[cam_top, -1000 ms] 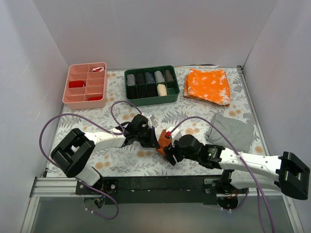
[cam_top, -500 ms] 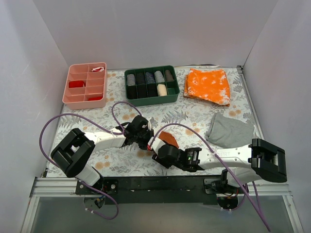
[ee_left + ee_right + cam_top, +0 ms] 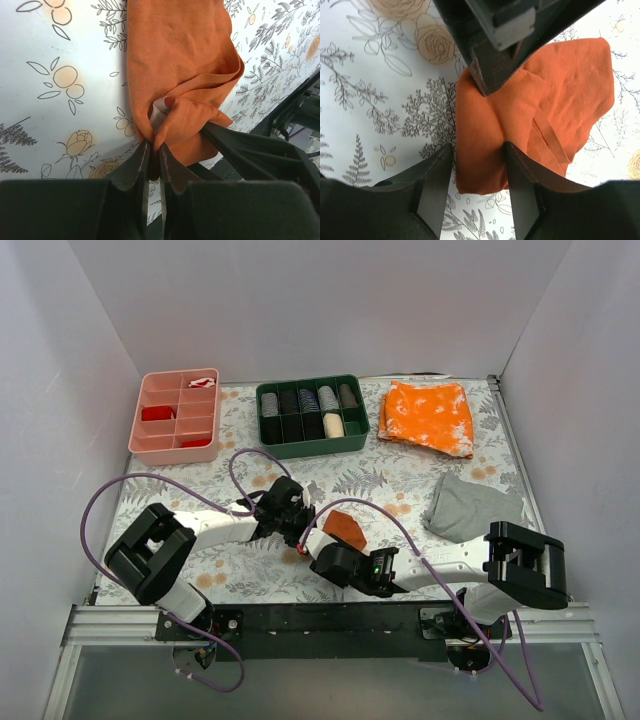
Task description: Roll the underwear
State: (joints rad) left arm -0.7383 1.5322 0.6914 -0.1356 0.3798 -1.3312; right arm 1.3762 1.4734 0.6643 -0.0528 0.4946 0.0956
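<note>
The left claw (image 3: pixel 152 147) is shut tight. It pinches one bunched-up edge of the underwear (image 3: pixel 180 55) between its two fingers. A small pale strip of the cloth's other side peeks out just above the pinch. From there the orange-brown cloth runs away from the claw and lies flat on the table (image 3: pixel 60 50), with a thick fold along one side.

The right claw (image 3: pixel 477 147) has its fingers apart. The folded near end of the underwear (image 3: pixel 560 90) sits between them. One finger is right at the cloth's edge and the other is on the cloth. I cannot tell if this claw is squeezing the cloth or only touching it. The left claw comes in from the far side and meets the cloth just past the right claw's fingers.

From above, the underwear (image 3: pixel 345 528) is in the middle of the flowery table (image 3: pixel 400 475), near the front. The left claw (image 3: pixel 295 525) is at its left and the right claw (image 3: pixel 322 558) is at its near end.

Far back on the table stand a green box (image 3: pixel 312 448) with rolled things in it and a pink box (image 3: pixel 172 452). A bright orange speckled cloth (image 3: pixel 428 417) lies at the back right. A grey cloth (image 3: pixel 472 508) lies on the right, well apart from the claws.
</note>
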